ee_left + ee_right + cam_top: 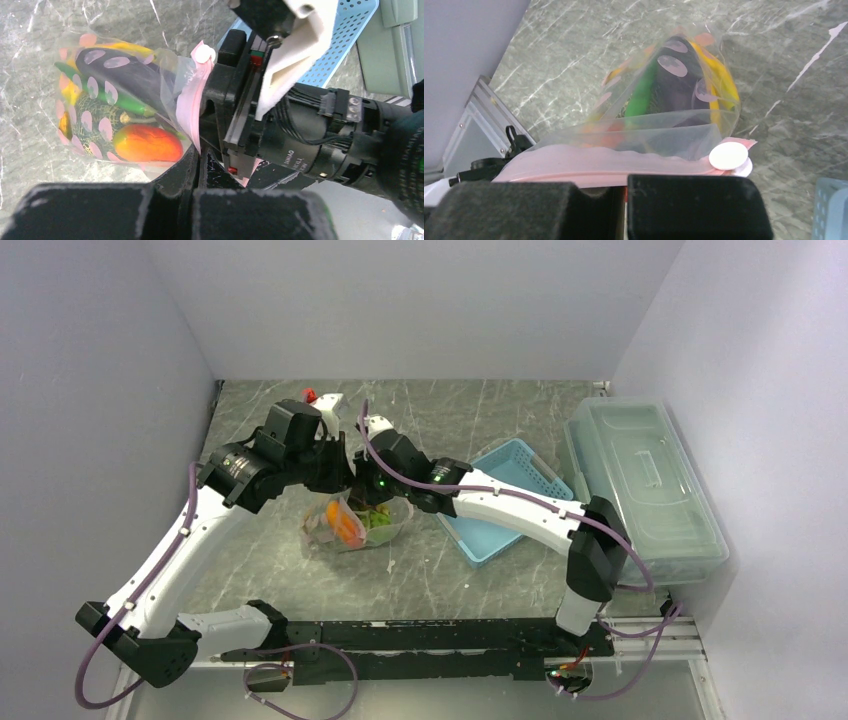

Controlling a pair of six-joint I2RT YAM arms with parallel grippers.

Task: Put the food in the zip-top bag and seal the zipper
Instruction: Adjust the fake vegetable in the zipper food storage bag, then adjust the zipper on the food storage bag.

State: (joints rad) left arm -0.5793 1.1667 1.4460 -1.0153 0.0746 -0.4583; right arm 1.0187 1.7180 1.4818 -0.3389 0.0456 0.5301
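Observation:
The zip-top bag [352,525] hangs between my two grippers above the table, with the food inside. Through the clear plastic I see a dark purple eggplant [131,75], an orange mango [148,143], a netted melon [95,116], a green pod [122,101] and a yellow banana [723,82]. My left gripper [201,161] is shut on the pink zipper [189,107] at one end. My right gripper [625,186] is shut on the zipper [594,161] further along, left of the white round tab [728,155]. In the top view both grippers [352,478] meet just above the bag.
A light-blue basket [512,498] lies right of the bag under the right arm. A large clear lidded box [645,490] stands at the far right. The left wall is close to the left arm.

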